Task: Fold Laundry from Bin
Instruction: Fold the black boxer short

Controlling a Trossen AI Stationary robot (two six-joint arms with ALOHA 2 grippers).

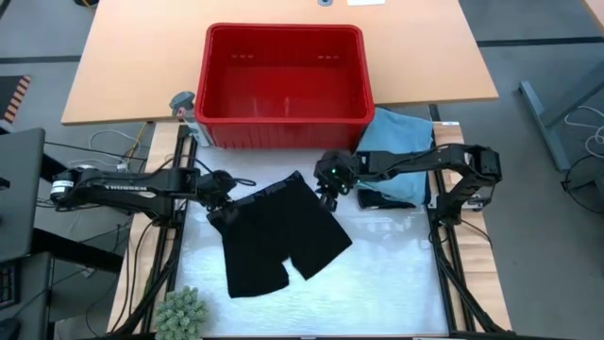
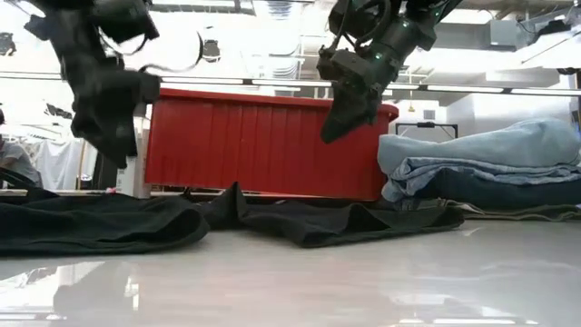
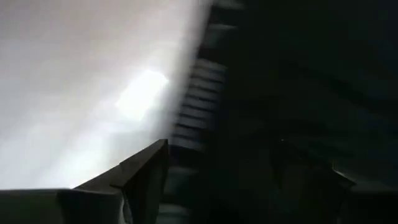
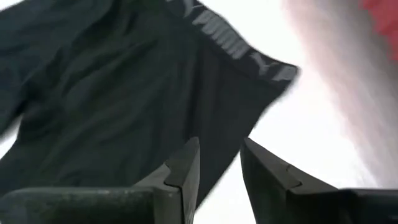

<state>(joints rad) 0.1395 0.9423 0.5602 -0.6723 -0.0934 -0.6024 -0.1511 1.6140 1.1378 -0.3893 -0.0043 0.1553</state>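
Both our grippers hover empty: left gripper point(image 1: 219, 192) wide, right gripper point(image 1: 330, 194) narrowly parted, leaving the black boxer briefs point(image 1: 276, 234) flat for folding.

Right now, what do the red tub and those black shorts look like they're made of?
The red tub looks like moulded plastic: smooth, slightly glossy walls with vertical ribbing and a thick rim. The black shorts look like soft stretchy knit fabric, matte, lying rumpled with a printed elastic waistband; the exact fibre is unclear.
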